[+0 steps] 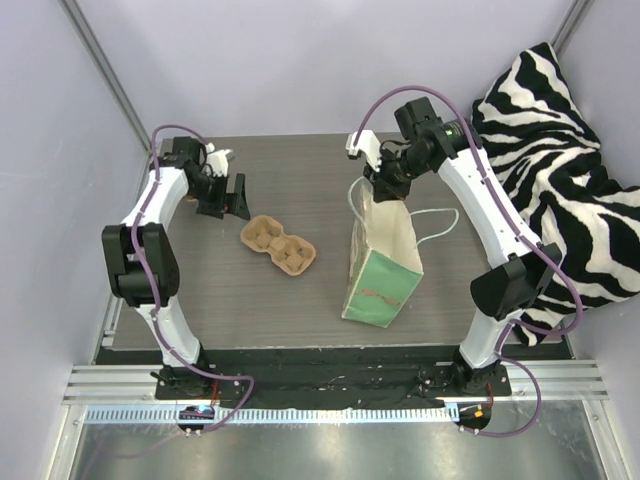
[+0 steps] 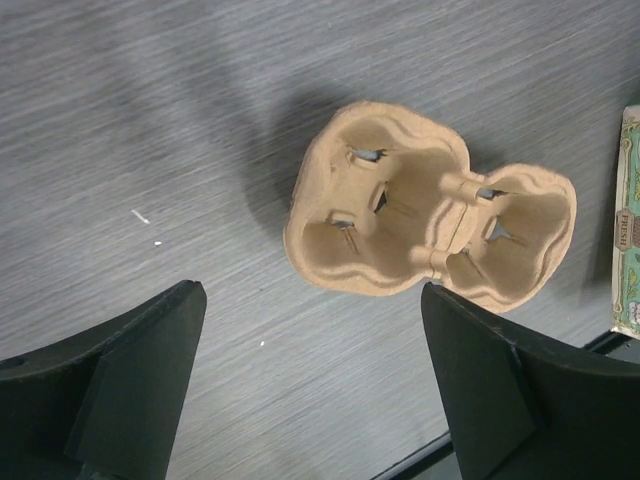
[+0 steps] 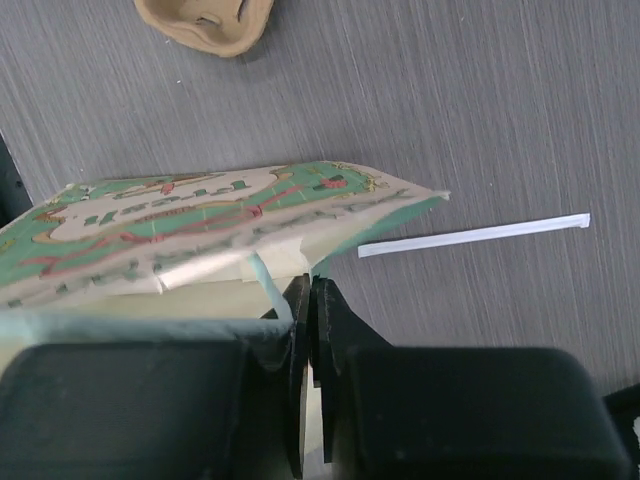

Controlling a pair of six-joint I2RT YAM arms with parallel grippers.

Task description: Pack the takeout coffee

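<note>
On the grey table (image 1: 200, 300), the right gripper (image 1: 386, 186) is pinched tight on the top edge of the upright mint-green bag (image 1: 383, 270). The left gripper (image 1: 228, 196) hangs with jaws spread near the pulp carrier (image 1: 278, 245). The takeout coffee shows in no view.

Printed lettering is seen only on the mint-green paper bag (image 2: 628, 222). In the left wrist view, a word set sideways on its face can be read as "FRESH". In the right wrist view, larger letters on a white banner (image 3: 150, 213) are shown upside down and foreshortened, and cannot be made out. In the top view, the print is too small to be read.
</note>
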